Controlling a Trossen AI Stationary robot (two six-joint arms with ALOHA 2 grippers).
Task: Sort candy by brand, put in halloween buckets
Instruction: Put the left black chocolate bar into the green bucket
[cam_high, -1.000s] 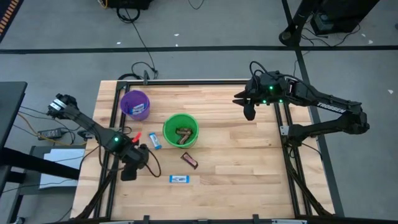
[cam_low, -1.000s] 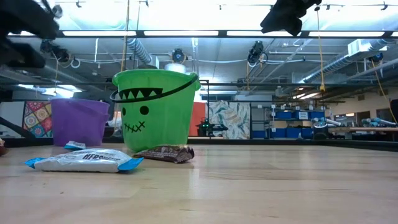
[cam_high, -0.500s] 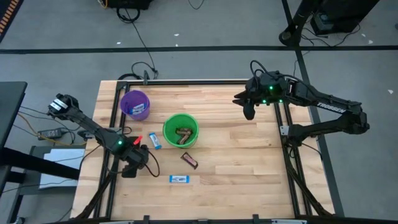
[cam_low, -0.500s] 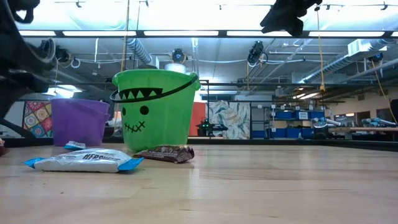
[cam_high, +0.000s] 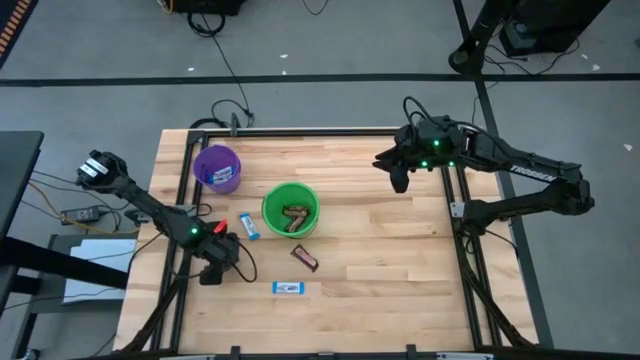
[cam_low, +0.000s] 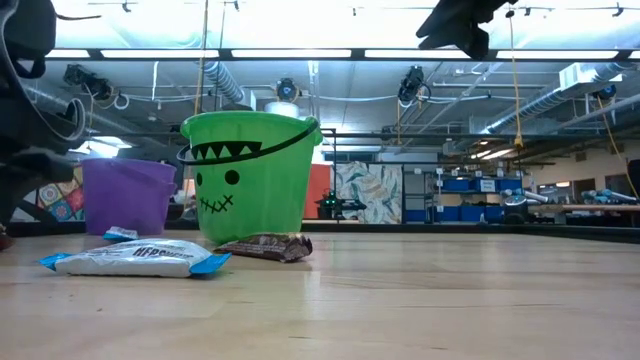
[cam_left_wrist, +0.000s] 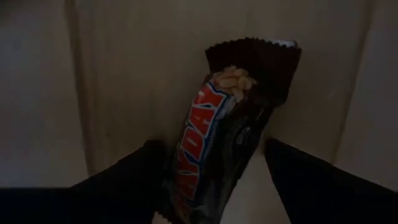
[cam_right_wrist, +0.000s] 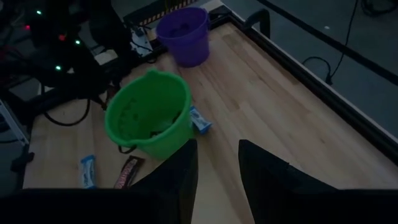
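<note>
A dark brown candy bar (cam_left_wrist: 227, 118) lies flat on the wood near the table's left edge. My left gripper (cam_left_wrist: 214, 146) points down over it, open, one finger on each side of its near end; in the high view this gripper (cam_high: 212, 268) hides the bar. My right gripper (cam_high: 399, 182) hangs high over the far right of the table, open with nothing between its fingers (cam_right_wrist: 216, 149). The green bucket (cam_high: 290, 208) holds brown bars. The purple bucket (cam_high: 217, 168) stands farther left. My left gripper stands open astride the brown bar's near end (cam_left_wrist: 193, 186), coming from above with the fingers across the bar. One finger (cam_left_wrist: 146, 168) shows right beside the wrapper; whether it touches, I cannot tell. The bar lies flat on the table.
Loose candy lies on the table: a blue-and-white bar (cam_high: 249, 226) beside the green bucket, another (cam_high: 288, 288) near the front edge, and a dark brown bar (cam_high: 305, 258) between them. The right half of the table (cam_high: 400, 260) is bare wood. A black frame (cam_high: 185, 190) rims the table.
My left gripper has come down toward the table near its left edge; in the low view its dark shape has sunk lower at the picture's left. The candy and buckets have stayed where they were.
</note>
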